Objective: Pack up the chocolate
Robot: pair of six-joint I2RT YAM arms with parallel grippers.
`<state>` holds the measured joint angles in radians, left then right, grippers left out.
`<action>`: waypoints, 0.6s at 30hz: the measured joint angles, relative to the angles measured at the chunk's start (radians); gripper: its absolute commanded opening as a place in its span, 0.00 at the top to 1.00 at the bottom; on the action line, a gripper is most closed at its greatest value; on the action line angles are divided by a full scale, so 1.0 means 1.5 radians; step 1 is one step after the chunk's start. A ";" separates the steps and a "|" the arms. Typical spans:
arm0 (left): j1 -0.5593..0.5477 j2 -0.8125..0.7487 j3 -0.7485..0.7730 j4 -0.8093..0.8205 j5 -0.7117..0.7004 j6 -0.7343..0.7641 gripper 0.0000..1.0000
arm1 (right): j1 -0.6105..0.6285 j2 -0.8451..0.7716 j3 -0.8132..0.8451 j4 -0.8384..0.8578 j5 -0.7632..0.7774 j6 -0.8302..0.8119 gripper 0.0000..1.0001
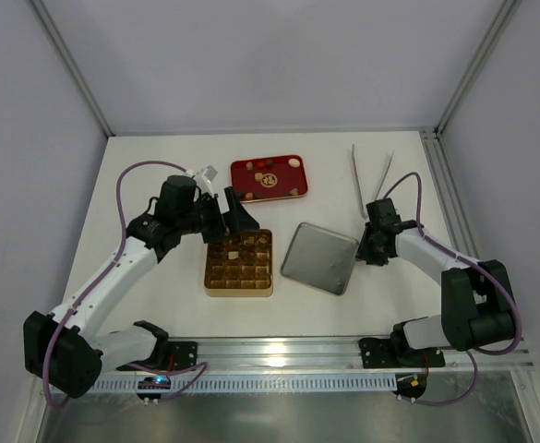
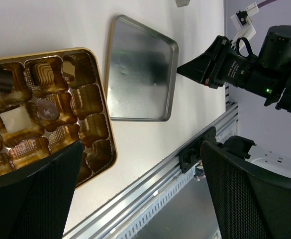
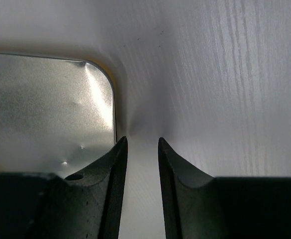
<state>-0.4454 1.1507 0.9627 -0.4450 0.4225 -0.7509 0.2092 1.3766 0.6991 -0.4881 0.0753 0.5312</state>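
Several chocolates (image 1: pixel 294 163) lie in the red tray (image 1: pixel 279 194) at the back. The gold box (image 1: pixel 239 288) holds a few pieces; the left wrist view shows a cream square (image 2: pixel 15 118), a round brown piece (image 2: pixel 47 108) and a dark piece (image 2: pixel 2 79) in its cells (image 2: pixel 93 127). My left gripper (image 1: pixel 230 220) hovers over the box's far edge, wide open and empty (image 2: pixel 143 199). My right gripper (image 1: pixel 369 251) is low at the right corner of the silver lid (image 1: pixel 319 257), with its jaws a narrow gap apart and nothing between them (image 3: pixel 143 142).
The silver lid (image 2: pixel 140 69) lies flat just right of the gold box; its corner shows in the right wrist view (image 3: pixel 46 109). Metal tweezers (image 1: pixel 371 175) lie at the back right. An aluminium rail (image 1: pixel 279 351) runs along the near edge.
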 measured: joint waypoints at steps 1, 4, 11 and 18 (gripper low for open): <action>0.000 0.000 0.000 0.000 0.000 0.000 0.02 | 0.001 0.004 0.000 0.001 0.001 0.000 0.67; 0.000 0.000 0.000 0.000 0.000 0.000 0.02 | 0.004 0.012 0.000 0.002 0.002 0.000 0.66; 0.000 -0.004 -0.001 0.000 0.000 0.000 0.02 | 0.005 0.002 0.007 -0.003 0.015 0.002 0.66; 0.000 -0.010 -0.002 0.000 0.002 0.000 0.02 | 0.005 -0.034 0.008 -0.009 0.023 0.012 0.66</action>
<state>-0.4454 1.1351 0.9604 -0.4450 0.4248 -0.7513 0.2169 1.3258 0.7109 -0.5014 0.1101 0.5488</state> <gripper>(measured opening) 0.983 0.337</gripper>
